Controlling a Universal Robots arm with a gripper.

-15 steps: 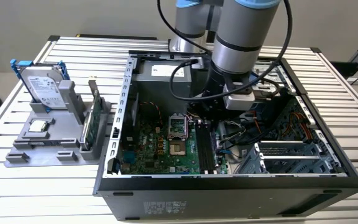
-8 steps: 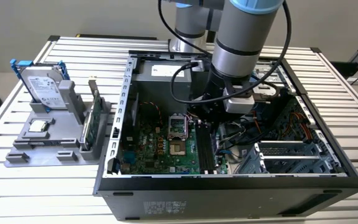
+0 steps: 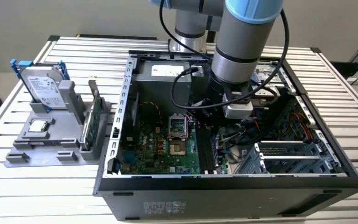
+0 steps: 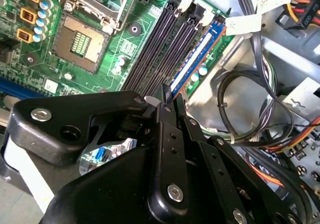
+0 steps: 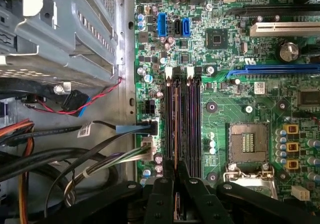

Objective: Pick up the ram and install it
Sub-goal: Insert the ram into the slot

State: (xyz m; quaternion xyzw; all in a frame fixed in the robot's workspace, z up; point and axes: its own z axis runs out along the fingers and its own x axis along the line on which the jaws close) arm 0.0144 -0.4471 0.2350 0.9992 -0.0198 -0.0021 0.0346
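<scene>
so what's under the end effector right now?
The thin blue ram stick stands in a black memory slot beneath the end effector. Its lower edge is hidden.

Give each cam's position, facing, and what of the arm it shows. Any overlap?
Exterior view: off the arm, high, looking down on the open computer case; shows the arm's blue-grey links.
First wrist view: on the arm, looking along the gripper at the memory slots.
Second wrist view: on the arm, looking obliquely past the gripper at the ram.
Shared: slots, empty processor socket.
</scene>
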